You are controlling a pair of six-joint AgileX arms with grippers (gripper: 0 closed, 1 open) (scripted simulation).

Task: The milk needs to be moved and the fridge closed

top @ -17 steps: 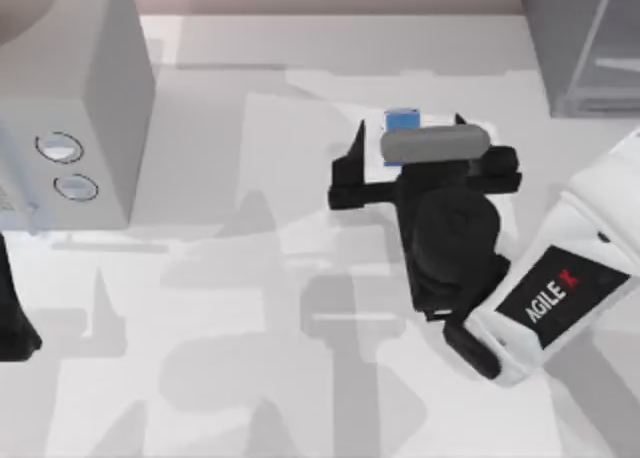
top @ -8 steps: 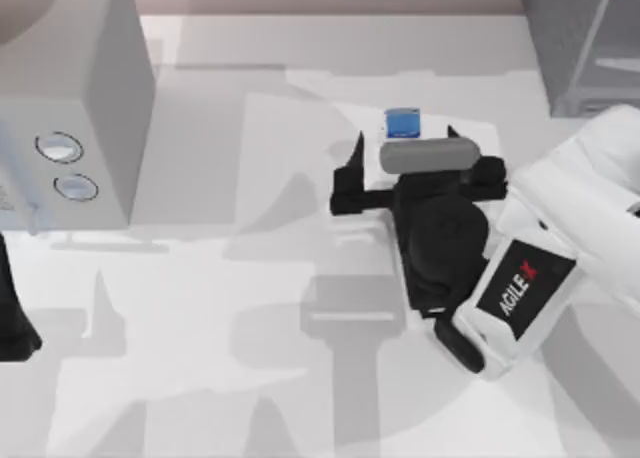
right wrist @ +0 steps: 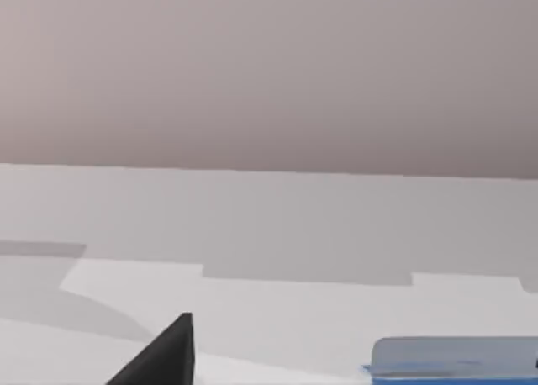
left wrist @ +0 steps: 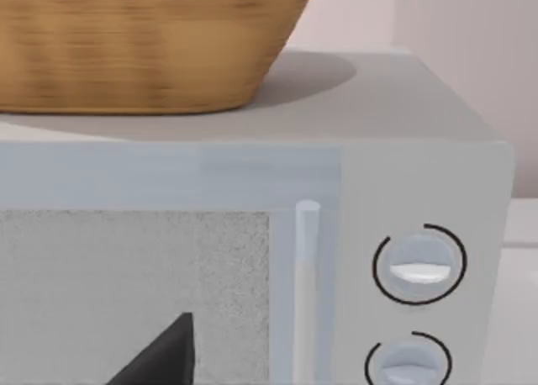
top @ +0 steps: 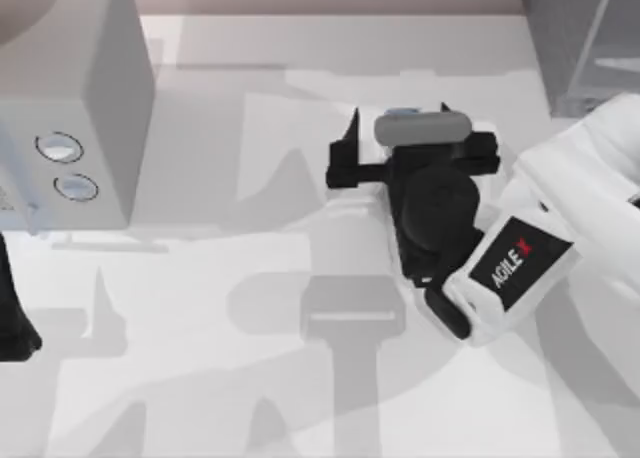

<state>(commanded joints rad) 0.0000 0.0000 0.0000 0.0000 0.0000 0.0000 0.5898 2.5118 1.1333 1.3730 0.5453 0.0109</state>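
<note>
Right pincer (top: 398, 138): up over the middle of the bench (top: 200, 308), toward its far side, and the fingers are spread wide, one dark fingertip (top: 351, 136) poking out on the left and another peeking past the grey camera housing on the right.
Milk (top: 403, 111): standing on the bench right between those spread fingers, almost wholly hidden under the wrist from above, just a sliver of its top showing; whether the fingers touch it, I cannot tell.
Milk from the right wrist: there's its top edge (right wrist: 454, 358), pale flap over a blue band, low in the picture, with one dark fingertip (right wrist: 164, 355) off to the side and bare bench and wall beyond.
Right arm (top: 520, 263): white casing with the AgileX label, reaching in from the right side of the bench.
Fridge (top: 580, 43): back in the far right corner, well apart from the carton, its lighter panel angled outward.
Left arm (top: 12, 318): parked at the left edge, only a dark piece in sight; pincer state, cannot tell.
Pale grey box (top: 70, 98): far left, two round dials (top: 60, 148) on its front.
Left wrist view: facing that box close up, a dial (left wrist: 419, 265) beside its door, a woven basket (left wrist: 143, 40) sitting on top.
</note>
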